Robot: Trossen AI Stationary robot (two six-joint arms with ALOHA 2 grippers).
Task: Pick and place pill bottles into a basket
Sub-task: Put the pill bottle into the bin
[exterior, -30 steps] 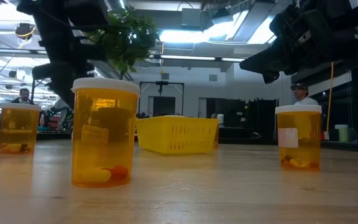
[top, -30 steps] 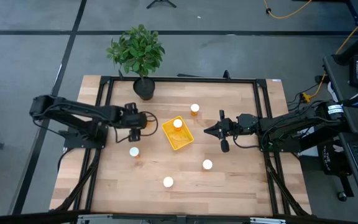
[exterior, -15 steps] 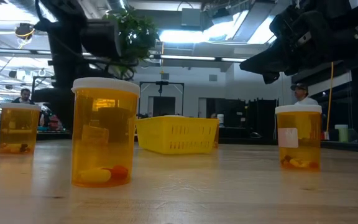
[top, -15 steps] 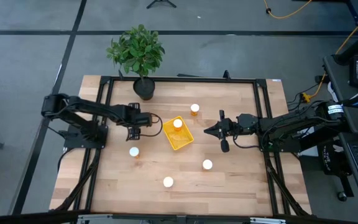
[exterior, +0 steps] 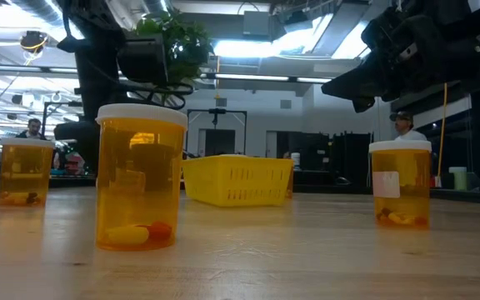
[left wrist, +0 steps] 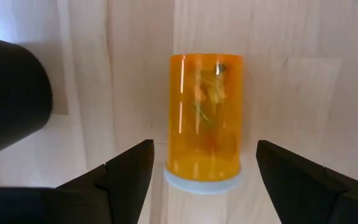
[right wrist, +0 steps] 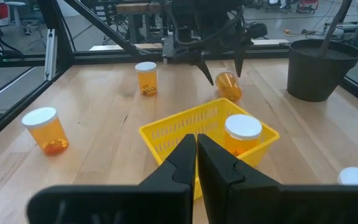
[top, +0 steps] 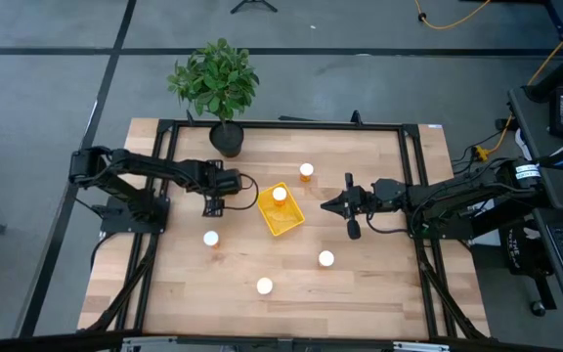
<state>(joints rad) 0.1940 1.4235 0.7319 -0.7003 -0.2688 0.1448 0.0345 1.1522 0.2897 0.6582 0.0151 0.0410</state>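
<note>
left claw (left wrist: 197, 163) hangs wide open over a fallen bottle (left wrist: 205, 121) lying between its fingers, beside the basket (top: 280, 210), which holds one bottle. step in hand: approach. next: descend, close. right claw (top: 327, 206), closed and empty, waits opposite.

— What is framed past the right gripper (right wrist: 196, 163)?
— Its fingers are seen pressed together before the yellow basket (right wrist: 185, 134), where one capped bottle (right wrist: 242, 134) is held.
— And beyond?
— A bottle on its side (right wrist: 229, 86) is flanked by the left gripper (right wrist: 221, 70), fingers spread.
</note>
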